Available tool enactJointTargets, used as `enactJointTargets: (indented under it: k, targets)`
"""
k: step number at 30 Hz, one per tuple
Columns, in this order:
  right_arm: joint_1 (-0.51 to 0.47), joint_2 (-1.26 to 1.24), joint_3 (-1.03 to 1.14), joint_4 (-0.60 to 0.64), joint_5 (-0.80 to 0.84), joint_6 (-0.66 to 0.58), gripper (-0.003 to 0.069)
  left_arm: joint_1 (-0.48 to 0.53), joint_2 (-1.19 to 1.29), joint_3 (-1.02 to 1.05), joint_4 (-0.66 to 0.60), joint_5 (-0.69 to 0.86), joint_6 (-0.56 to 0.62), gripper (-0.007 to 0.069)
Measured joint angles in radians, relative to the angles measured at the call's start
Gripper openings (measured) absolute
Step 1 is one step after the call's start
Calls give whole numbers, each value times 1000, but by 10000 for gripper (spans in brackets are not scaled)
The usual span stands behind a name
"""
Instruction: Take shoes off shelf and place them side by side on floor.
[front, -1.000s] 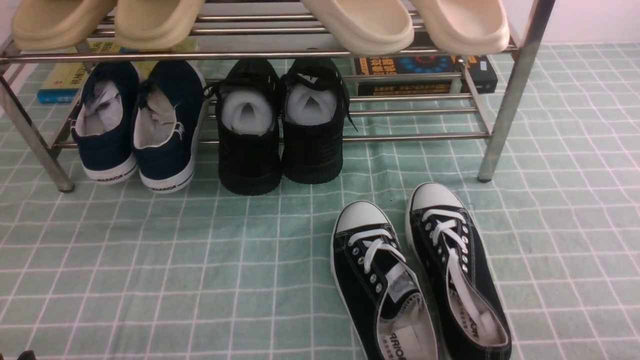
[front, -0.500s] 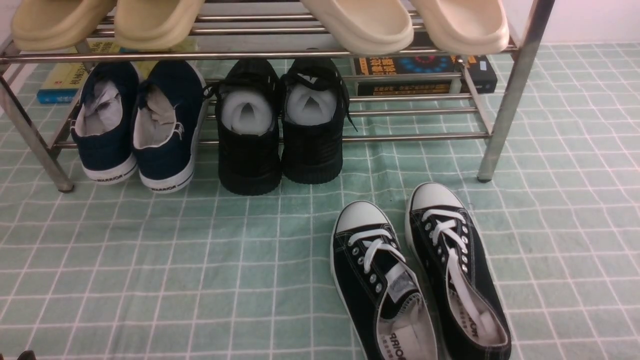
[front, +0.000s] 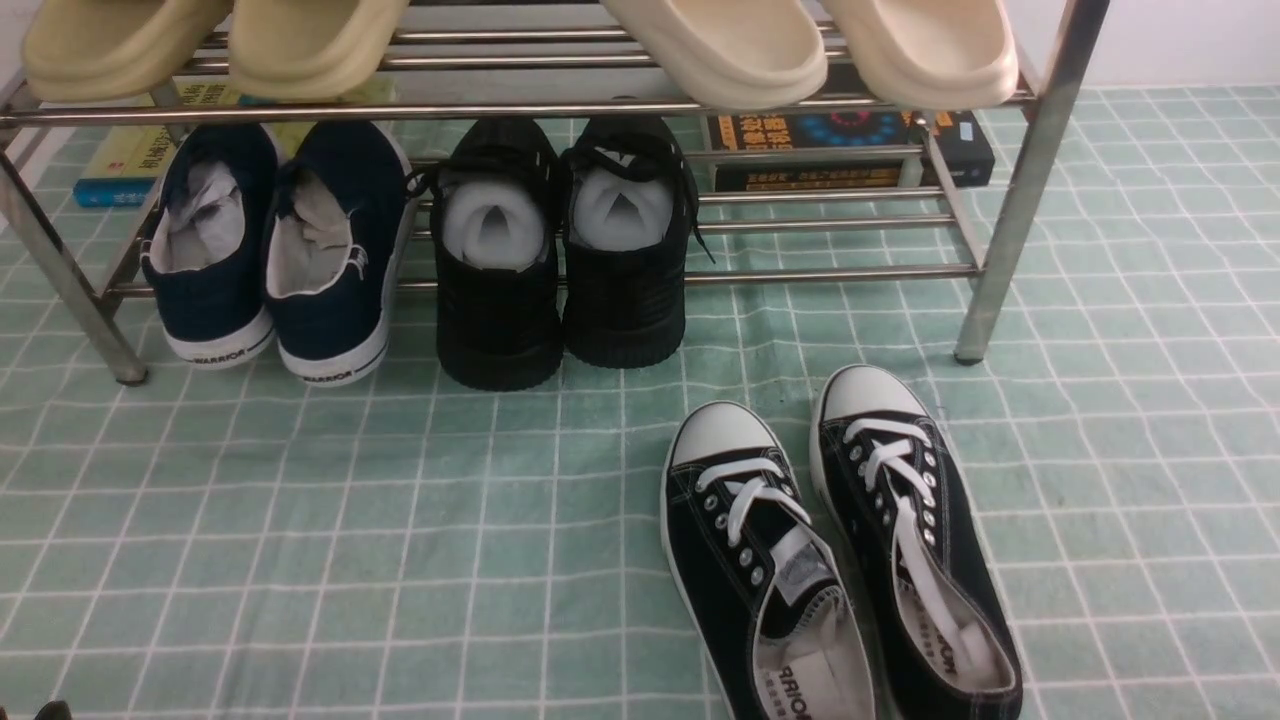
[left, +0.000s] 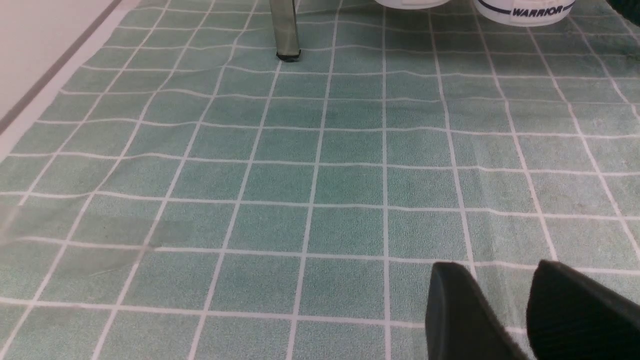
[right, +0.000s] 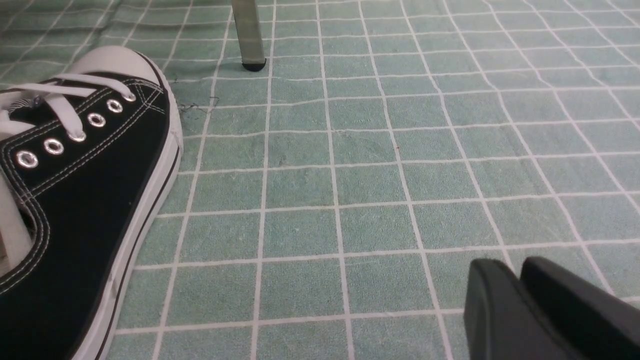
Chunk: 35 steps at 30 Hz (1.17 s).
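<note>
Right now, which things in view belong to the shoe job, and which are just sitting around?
Job:
- black white-laced sneakers, side by side
- green grid floor
- metal shelf

Bystanders:
- navy WARRIOR pair
- all-black pair
- yellowish slippers
- cream slippers
- books

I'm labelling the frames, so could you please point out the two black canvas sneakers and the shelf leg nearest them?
Left sneaker (front: 745, 545), front view, on its laced upper.
Right sneaker (front: 905, 500), front view, on its laces.
Shelf leg (front: 1010, 230), front view, on the metal tube.
</note>
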Motion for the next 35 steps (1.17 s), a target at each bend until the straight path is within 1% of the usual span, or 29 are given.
enactJointTargets:
  k: [35]
  targets:
    - [0,0,0,0,0,0,134,0,0,0,0,0,0,242]
